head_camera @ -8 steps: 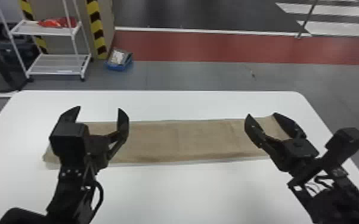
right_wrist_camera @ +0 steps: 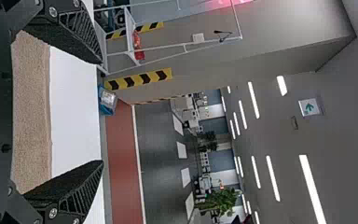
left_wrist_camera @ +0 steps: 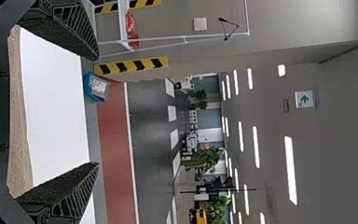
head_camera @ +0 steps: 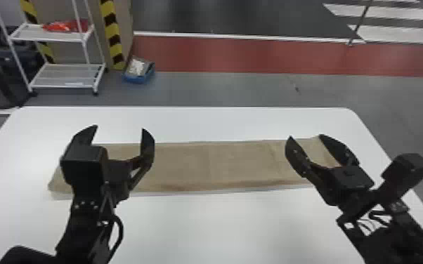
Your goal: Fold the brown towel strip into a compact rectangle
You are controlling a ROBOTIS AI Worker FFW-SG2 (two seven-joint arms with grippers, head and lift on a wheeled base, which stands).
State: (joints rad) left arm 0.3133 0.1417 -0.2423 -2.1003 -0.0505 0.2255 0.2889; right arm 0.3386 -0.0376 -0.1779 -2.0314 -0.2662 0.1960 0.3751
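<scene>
strip (head_camera: 207,165) lies flat on table (head_camera: 221,228), 9 to 3 o'clock, left gripper (head_camera: 120,127) near 9, right gripper (head_camera: 305,136) near 3, fingers apart, empty; end folds all look left to do.

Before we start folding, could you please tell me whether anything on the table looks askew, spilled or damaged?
Nothing looks spilled or damaged. The brown towel strip lies flat on the white table, only slightly slanted, its right end farther back.
</scene>
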